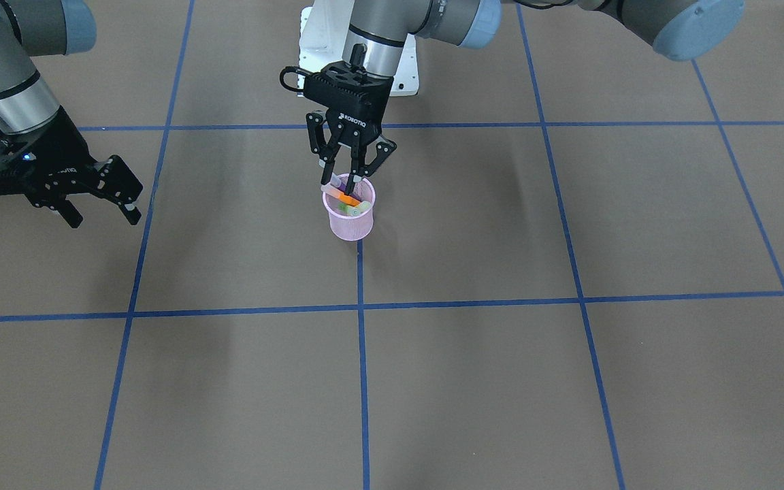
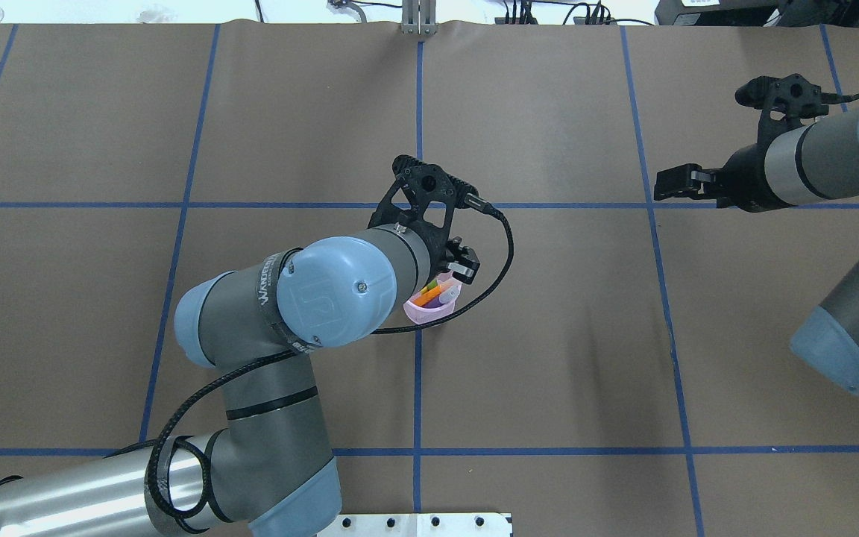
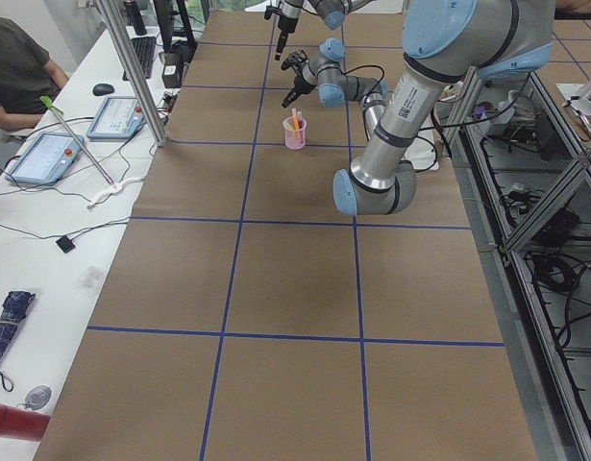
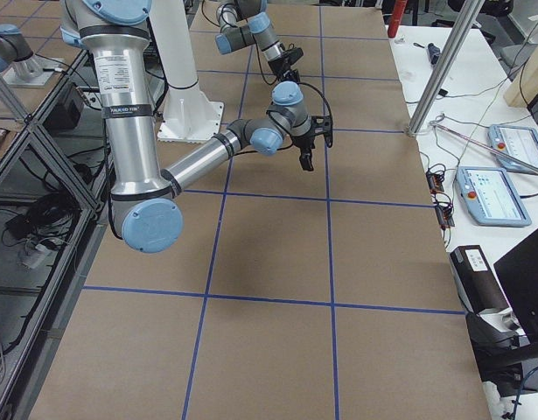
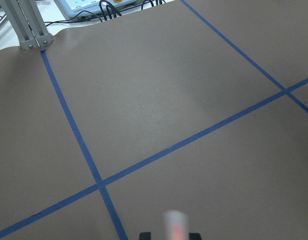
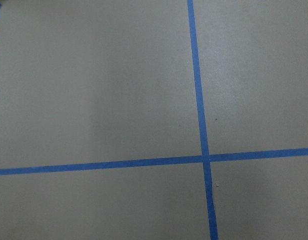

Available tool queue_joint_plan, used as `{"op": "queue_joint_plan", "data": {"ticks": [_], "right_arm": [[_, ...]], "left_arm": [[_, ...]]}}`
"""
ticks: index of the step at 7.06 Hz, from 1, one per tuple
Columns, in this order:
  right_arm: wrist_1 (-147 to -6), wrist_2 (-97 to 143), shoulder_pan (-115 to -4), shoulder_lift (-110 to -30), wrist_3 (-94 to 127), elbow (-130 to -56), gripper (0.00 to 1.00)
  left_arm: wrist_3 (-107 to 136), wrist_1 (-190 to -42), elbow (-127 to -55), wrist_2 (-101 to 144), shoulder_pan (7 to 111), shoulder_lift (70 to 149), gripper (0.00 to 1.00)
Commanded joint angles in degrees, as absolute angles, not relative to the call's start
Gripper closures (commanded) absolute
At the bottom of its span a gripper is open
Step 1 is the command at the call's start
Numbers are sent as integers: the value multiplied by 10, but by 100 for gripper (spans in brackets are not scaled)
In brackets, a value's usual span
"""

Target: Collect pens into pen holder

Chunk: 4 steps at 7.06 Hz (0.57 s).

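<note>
The pink mesh pen holder (image 1: 350, 221) stands on the centre blue line and also shows in the overhead view (image 2: 433, 312). Several pens lean inside it, among them an orange pen (image 1: 348, 199), a green one (image 1: 363, 205) and a purple one (image 2: 446, 298). My left gripper (image 1: 344, 180) hangs at a slant over the rim, jaws partly open on either side of the pens' tops. The left wrist view shows a blurred pale cap (image 5: 175, 225) between the pads with a gap on one side. My right gripper (image 1: 103, 214) is open and empty, well off to the side above the table.
The brown paper table (image 1: 501, 381) is marked with a blue tape grid. No loose pens show on it. The left arm's wrist (image 2: 332, 291) covers part of the cup from overhead. The robot's white base (image 1: 405, 68) stands behind the cup.
</note>
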State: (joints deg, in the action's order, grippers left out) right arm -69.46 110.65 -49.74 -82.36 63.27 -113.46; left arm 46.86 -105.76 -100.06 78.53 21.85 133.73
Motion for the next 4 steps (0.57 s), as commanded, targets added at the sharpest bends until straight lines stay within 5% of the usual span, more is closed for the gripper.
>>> {"op": "queue_joint_plan", "data": {"ticks": [1,4], "right_arm": [[-695,1107,-499,-824,631,-1135,0],[-696,1130,-553,-862,530,-1126,0]], "left_arm": [[475,-1079,-1015,786,221,1336,0],[466,-1076,-1093,898,318,1186,0]]}}
